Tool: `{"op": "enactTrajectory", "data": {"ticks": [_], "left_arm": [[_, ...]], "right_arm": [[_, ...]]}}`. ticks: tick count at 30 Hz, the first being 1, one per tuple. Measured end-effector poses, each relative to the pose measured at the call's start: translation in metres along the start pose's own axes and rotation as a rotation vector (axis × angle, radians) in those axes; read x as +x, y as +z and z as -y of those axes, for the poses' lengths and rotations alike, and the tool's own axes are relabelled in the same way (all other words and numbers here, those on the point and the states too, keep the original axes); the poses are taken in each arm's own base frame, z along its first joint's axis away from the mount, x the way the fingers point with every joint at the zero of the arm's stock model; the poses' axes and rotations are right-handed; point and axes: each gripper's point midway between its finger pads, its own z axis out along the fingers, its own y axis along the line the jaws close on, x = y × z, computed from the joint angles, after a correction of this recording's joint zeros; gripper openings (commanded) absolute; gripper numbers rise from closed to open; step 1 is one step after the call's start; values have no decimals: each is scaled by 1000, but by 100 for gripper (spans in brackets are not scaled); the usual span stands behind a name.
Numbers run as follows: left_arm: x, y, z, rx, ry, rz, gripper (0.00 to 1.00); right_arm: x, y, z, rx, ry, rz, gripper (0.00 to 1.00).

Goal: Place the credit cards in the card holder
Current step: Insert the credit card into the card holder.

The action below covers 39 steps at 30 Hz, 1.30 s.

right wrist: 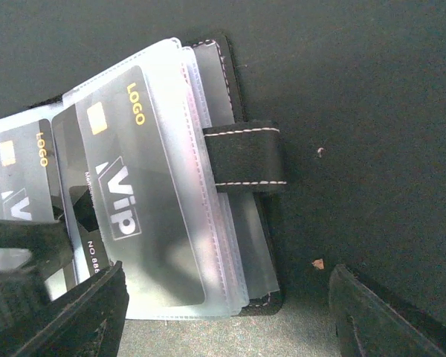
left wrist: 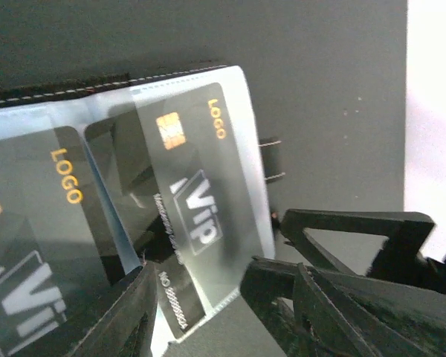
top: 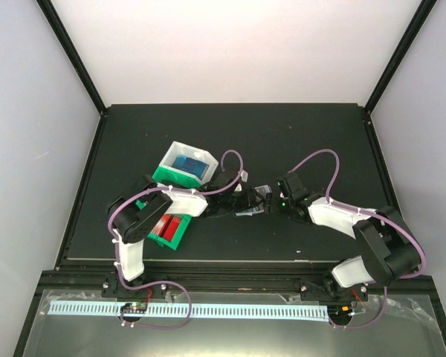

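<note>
On the black mat [top: 320,134] between the two arms, note the card holder [right wrist: 245,156] lying open, a black card [left wrist: 193,216] only part-way into its clear sleeve [right wrist: 215,223]. Read the left gripper [left wrist: 201,286] as half open around the card's loose end without pinching it, and the right gripper [right wrist: 227,279] as wide open, empty, straddling the holder's outer edge. Expect a careless withdrawal to drag the card out, or a push to slide the unpinned holder.

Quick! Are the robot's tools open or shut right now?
Left tool: open, gripping nothing.
Right tool: open, gripping nothing.
</note>
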Motion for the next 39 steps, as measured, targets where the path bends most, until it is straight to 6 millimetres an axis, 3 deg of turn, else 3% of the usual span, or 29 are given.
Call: {"op": "enactTrajectory", "data": {"ticks": [5, 21, 28, 33, 39], "left_arm": [[-1, 8, -10, -48, -5, -10, 55], [-11, 18, -5, -36, 39, -5, 52], [-10, 15, -4, -32, 104, -16, 56], [-13, -8, 5, -67, 195, -9, 65], [-32, -59, 17, -154, 276, 95, 69]], "right_arm": [[0, 0, 0, 1, -1, -1, 73], [3, 1, -5, -31, -20, -11, 69], [-5, -9, 0, 1, -24, 35, 69], [-15, -18, 6, 48, -52, 84, 69], [-26, -14, 6, 89, -98, 79, 68]]}}
